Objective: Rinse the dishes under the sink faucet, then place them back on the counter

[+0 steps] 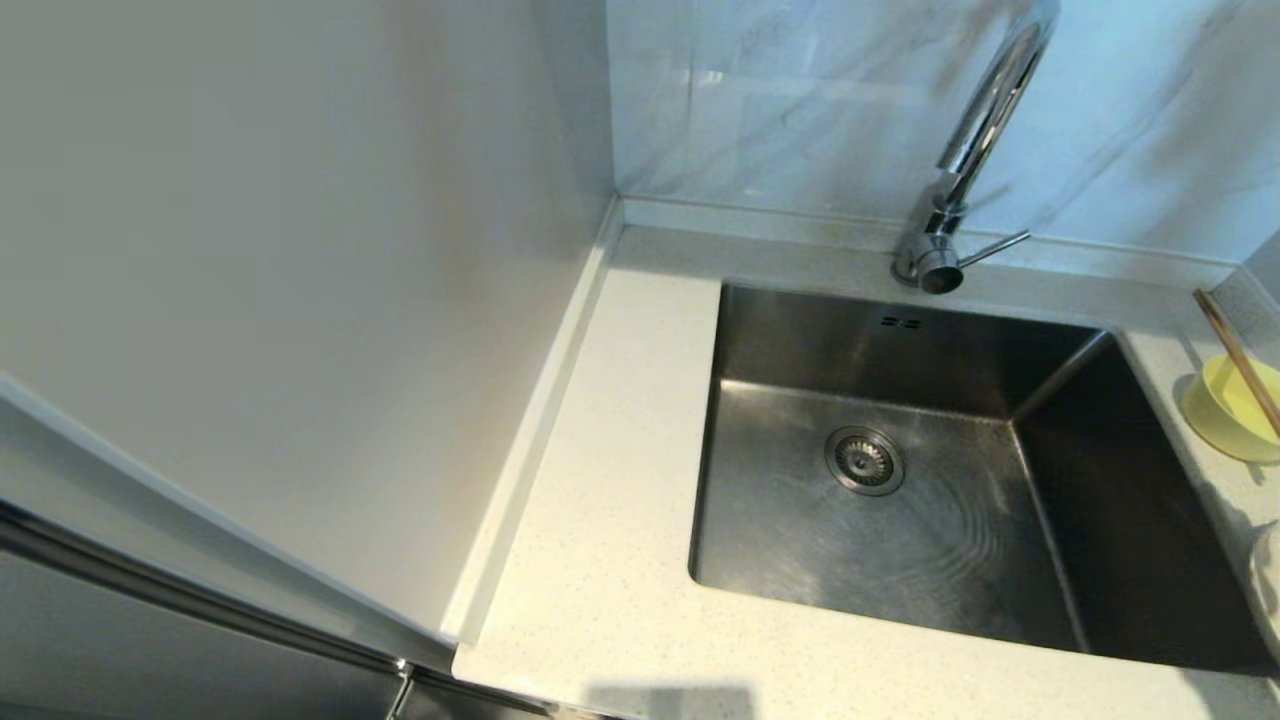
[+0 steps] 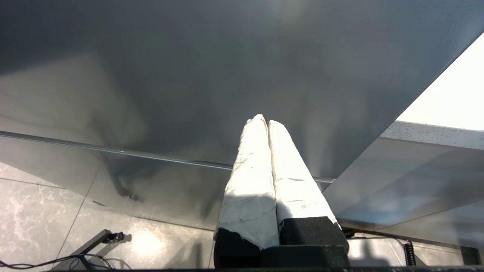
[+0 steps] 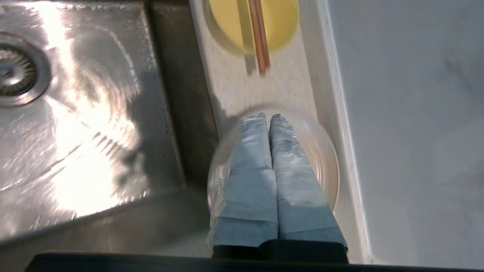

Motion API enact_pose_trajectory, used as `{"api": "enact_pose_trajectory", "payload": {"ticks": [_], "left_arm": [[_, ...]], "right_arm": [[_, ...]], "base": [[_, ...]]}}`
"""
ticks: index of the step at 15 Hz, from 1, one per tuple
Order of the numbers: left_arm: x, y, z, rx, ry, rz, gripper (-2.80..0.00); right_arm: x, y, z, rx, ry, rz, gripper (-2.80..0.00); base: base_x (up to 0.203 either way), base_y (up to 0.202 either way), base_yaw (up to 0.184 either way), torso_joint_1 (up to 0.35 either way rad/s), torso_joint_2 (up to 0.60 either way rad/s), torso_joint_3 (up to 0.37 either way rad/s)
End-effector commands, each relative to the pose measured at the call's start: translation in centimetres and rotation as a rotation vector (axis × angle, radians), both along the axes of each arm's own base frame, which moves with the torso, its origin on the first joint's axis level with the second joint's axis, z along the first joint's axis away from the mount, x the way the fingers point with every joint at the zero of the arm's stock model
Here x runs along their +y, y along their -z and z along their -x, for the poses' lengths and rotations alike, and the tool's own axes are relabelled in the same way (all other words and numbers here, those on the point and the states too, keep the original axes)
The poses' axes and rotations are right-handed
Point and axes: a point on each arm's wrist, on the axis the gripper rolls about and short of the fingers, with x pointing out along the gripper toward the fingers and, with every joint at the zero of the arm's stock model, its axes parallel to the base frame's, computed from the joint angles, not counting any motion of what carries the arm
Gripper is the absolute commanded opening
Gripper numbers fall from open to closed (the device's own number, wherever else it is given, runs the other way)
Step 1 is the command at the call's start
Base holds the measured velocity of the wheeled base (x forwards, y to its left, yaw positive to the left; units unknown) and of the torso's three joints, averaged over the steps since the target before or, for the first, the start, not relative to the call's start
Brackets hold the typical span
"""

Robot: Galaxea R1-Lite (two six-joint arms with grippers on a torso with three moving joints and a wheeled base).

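1. The bowl [image 1: 1235,408], small and pale yellow, sits on the worktop [image 1: 600,560] to the right of the sink [image 1: 900,470]. It looks light and smooth-glazed, so likely slippery when wet; its rim is the natural place to pinch.
2. The chopsticks [image 1: 1240,362] lie across the bowl's mouth, one end sticking out past the rim. They are thin, stiff and very light. I judge they would roll or slide off if the bowl were tipped, so they are best lifted first, near the middle.
3. The plate [image 3: 325,162], pale and round, lies flat on the worktop nearer the front than the bowl. It seems hard and breakable, and only its edge offers a hold.
4. The right gripper [image 3: 269,118] hangs just above the plate, fingers pressed together and holding nothing.
5. The left gripper [image 2: 264,121] is down beside a dark cabinet front, away from the sink, its fingers likewise closed and empty.
6. The tap [image 1: 975,150] stands behind the steel sink; no water runs.
7. The worktop is speckled stone, the wall [image 1: 800,100] behind it grey-veined marble.
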Motion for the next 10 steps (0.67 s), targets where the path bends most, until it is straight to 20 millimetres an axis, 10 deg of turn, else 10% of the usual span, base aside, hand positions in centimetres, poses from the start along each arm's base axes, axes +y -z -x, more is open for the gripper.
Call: {"api": "enact_pose_trajectory", "payload": {"ticks": [1, 10], "left_arm": [[0.0, 0.0, 0.0, 0.000, -0.001, 0.000, -2.80], [0.0, 0.0, 0.0, 0.000, 0.000, 0.000, -2.80]], "right_arm": [[1.4, -0.2, 7.2, -0.145, -0.014, 0.017, -2.80], [3.9, 11.1, 20.3, -0.461, -0.251, 0.018, -2.80]], "base": [[0.000, 0.000, 0.000, 0.000, 0.00, 0.000], [0.000, 0.000, 0.000, 0.000, 0.00, 0.000]]}}
